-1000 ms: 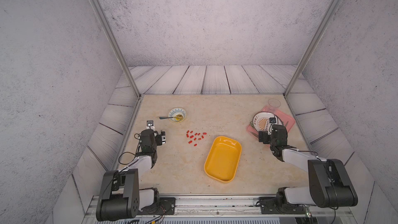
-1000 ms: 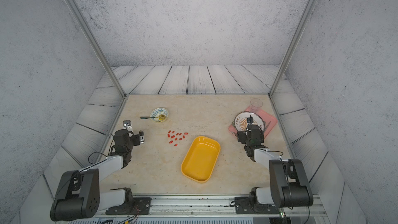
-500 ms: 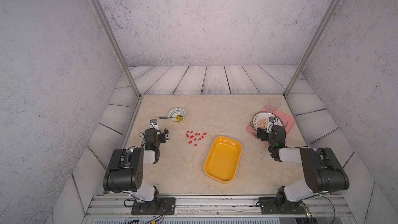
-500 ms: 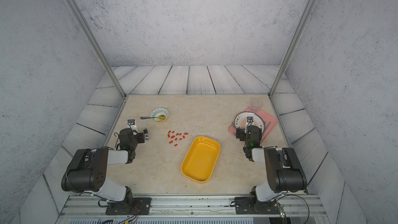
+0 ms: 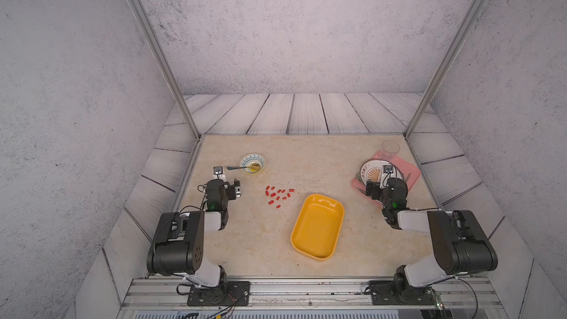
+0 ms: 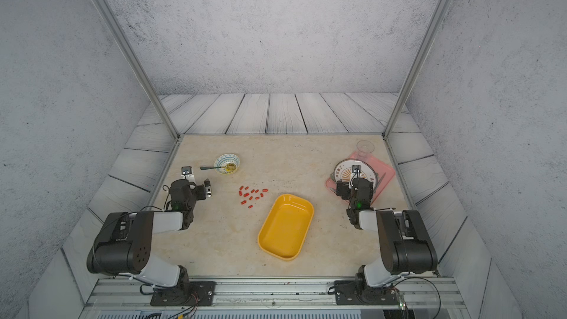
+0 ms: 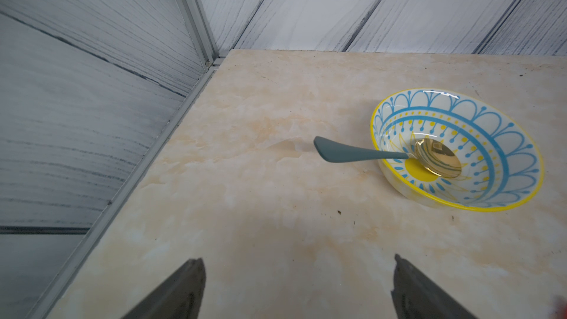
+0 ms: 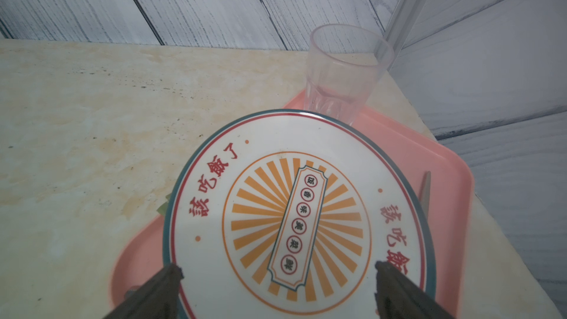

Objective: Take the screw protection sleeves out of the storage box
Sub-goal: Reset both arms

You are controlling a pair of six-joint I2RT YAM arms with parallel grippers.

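- Beside the storage box (image 5: 317, 227), toward its far left, the screw protection sleeves (image 5: 278, 195) lie on the table (image 5: 260, 240); the box looks empty.
- Both the left gripper (image 7: 297, 260) and right gripper (image 8: 277, 265) stand spread-fingered, holding nothing.
- Emptying seems done; next, just park.

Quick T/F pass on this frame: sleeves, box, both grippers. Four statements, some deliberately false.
1. The red sleeves lie on the table, outside the yellow box. True.
2. The spoon lies in the yellow box. False: it rests in the patterned bowl, and the box looks empty.
3. The left gripper and the right gripper are both open. True.
4. The right gripper grips the clear cup. False: it holds nothing and is above the plate; the cup stands apart on the pink tray.
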